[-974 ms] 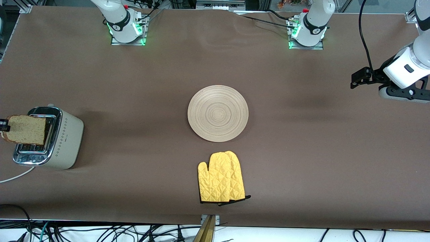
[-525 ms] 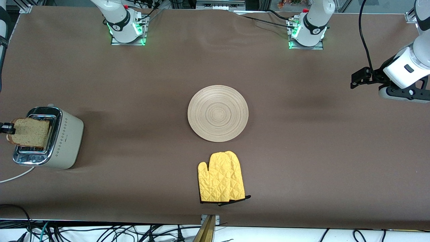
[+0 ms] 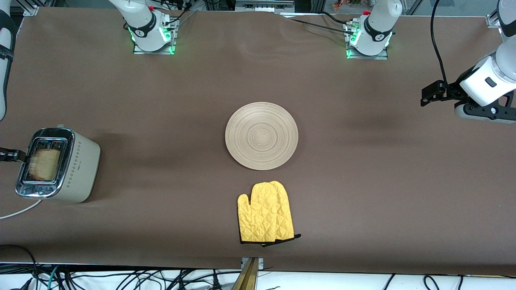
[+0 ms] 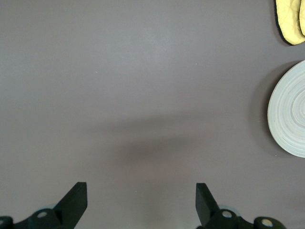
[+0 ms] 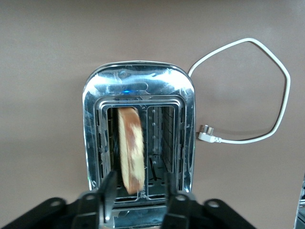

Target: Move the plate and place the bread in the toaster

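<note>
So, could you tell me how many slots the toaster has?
2, side by side in the chrome top of the toaster: one slot holds the bread, the other slot is empty. None looks hidden.

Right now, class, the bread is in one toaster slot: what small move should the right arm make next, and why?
Probably lift the right tool straight up, away from the toaster. The bread sits inside one slot, blurred as if dropping, and the tool's fingers stand apart on either side of it, so nothing is held. The plate lies mid-table, and the left tool waits open over bare table.
</note>
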You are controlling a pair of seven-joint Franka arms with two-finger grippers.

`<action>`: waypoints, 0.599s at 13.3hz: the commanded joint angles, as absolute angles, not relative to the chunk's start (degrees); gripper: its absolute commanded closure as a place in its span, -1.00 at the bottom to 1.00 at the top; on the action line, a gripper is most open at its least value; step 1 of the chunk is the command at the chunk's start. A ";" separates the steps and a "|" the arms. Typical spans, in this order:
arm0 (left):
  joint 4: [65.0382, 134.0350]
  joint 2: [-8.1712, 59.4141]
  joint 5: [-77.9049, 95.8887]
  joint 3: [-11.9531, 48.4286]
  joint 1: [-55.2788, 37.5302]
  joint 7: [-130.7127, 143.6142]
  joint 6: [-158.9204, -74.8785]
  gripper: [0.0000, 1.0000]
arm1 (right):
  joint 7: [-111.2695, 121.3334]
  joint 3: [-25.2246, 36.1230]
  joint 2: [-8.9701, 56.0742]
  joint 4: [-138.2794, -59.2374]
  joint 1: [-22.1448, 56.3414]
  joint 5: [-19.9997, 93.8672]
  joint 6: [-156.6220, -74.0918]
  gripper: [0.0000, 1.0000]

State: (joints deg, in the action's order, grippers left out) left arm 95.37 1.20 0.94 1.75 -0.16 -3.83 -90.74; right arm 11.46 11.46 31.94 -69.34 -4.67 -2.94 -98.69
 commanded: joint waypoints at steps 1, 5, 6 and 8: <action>95.80 0.53 1.67 1.58 -0.18 -4.04 -90.18 -1.00 | 9.76 10.55 31.82 -67.76 -4.83 -3.78 -97.56 -1.00; 95.71 0.53 1.67 1.58 -0.18 -4.04 -90.18 -1.00 | 9.75 9.41 27.18 -69.51 -4.83 -3.25 -94.93 -1.00; 95.71 0.53 1.67 1.58 -0.18 -4.04 -90.18 -1.00 | 9.84 9.23 24.03 -72.22 -4.92 -3.16 -94.83 -1.00; 95.71 0.53 1.58 1.58 -0.26 -4.04 -90.18 -1.00 | 9.67 7.39 17.70 -77.41 -5.01 -2.82 -93.09 -1.00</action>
